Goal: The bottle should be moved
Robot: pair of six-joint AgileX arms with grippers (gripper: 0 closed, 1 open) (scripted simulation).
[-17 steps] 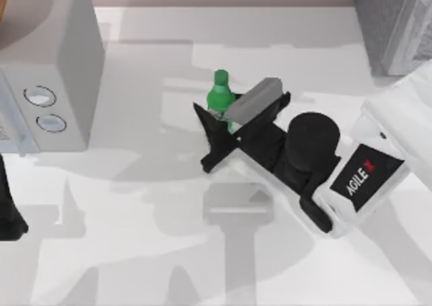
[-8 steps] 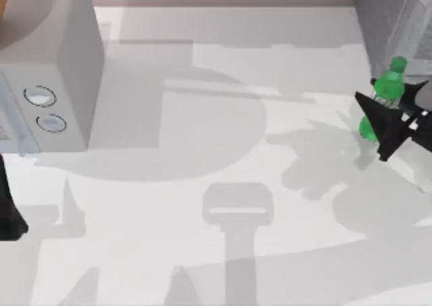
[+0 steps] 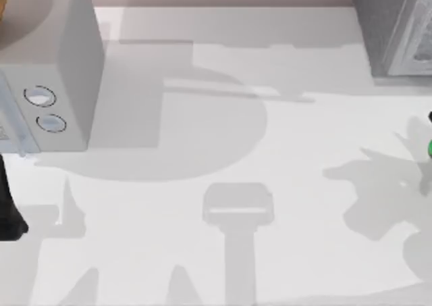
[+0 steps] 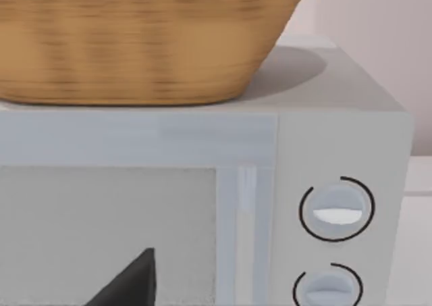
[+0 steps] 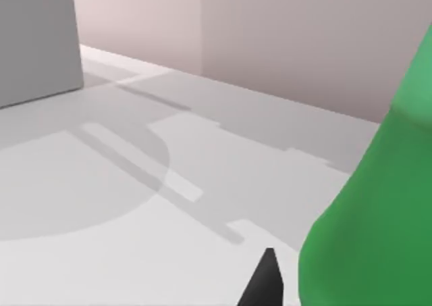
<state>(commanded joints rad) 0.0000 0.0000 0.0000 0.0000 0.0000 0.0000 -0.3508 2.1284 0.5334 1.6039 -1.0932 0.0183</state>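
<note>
bottle [image 3: 429, 148] at the surface's [image 3: 223, 150] right edge, beside right jaws, grip unclear | left arm [image 3: 9, 215] parked at left edge, jaws unclear

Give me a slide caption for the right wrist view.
Green bottle looms close beside the right hand's dark fingertip, above the white table.

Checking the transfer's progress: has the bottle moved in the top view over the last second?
Yes. The bottle went from beside the table's middle, rightward away from the microwave, to the top view's right edge.
</note>
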